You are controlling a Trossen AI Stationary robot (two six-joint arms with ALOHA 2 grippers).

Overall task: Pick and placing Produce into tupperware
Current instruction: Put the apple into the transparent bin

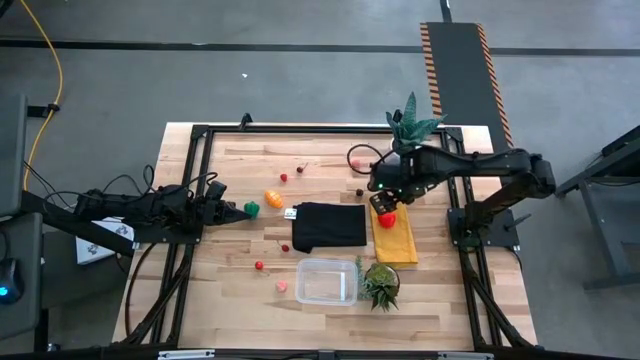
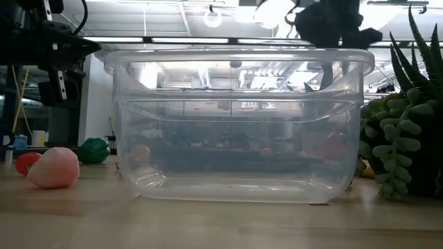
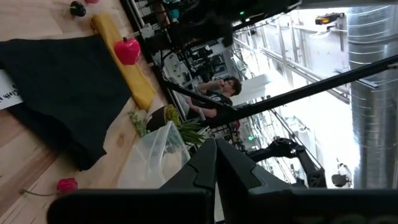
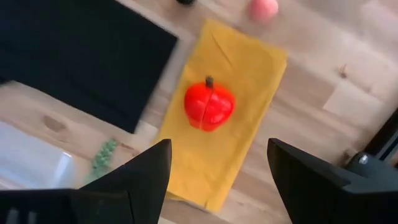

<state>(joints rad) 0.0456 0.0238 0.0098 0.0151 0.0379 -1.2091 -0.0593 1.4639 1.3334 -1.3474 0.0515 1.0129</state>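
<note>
While the right gripper [image 4: 214, 168] hangs above the yellow cloth [image 1: 396, 238] with its fingers spread wide and nothing between them, the large red fruit [image 4: 209, 104] sits on that cloth directly beneath the gap, stem up, apart from both fingers. High view: right arm reaches in from the table's right side, gripper over the cloth's far end. Black cloth [image 1: 329, 226] lies just beside the yellow one, on its left in the high view. Clear tupperware [image 1: 327, 281] stands near the front edge of the wooden table [image 1: 240, 290], in front of the black cloth, nothing visible inside it; a spiky potted plant [image 1: 381, 284] stands just beside its right wall. Left gripper [image 1: 222, 210] is held raised at the table's left side, fingers pressed together, holding nothing; green produce [image 1: 251, 210] lies just off its tip, orange produce [image 1: 273, 198] a little beyond. A small red berry [image 1: 259, 266] and a pink piece [image 1: 282, 285] lie to the tupperware's left. More tiny berries, red and dark, are scattered along the far half of the table. Second plant [image 1: 412, 127] at the far right corner. Left wrist view: a person [image 3: 219, 93] shows in the room behind.
</note>
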